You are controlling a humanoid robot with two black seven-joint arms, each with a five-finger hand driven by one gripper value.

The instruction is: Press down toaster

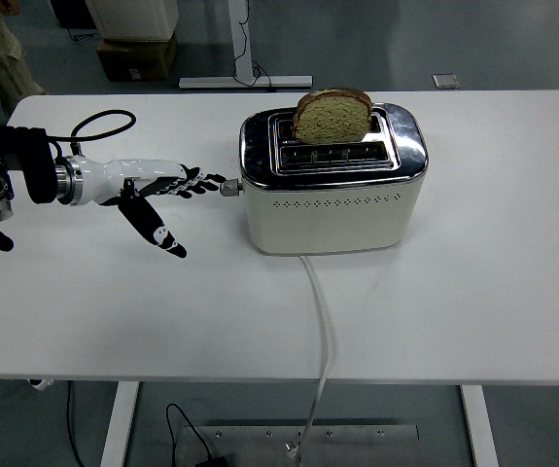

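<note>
A cream and chrome toaster (332,190) stands on the white table (473,282), with a slice of brown bread (331,114) sticking up out of its far slot. Its lever knob (228,188) pokes out of the left end. My left hand (167,199) reaches in from the left, fingers stretched out flat and thumb hanging down. The fingertips (213,181) sit just above and against the knob. The hand holds nothing. No right arm shows.
The toaster's white cord (322,321) runs from its front down over the table's near edge. A black cable (99,125) loops behind my left forearm. Cardboard boxes (138,49) and a desk frame stand on the floor beyond the table.
</note>
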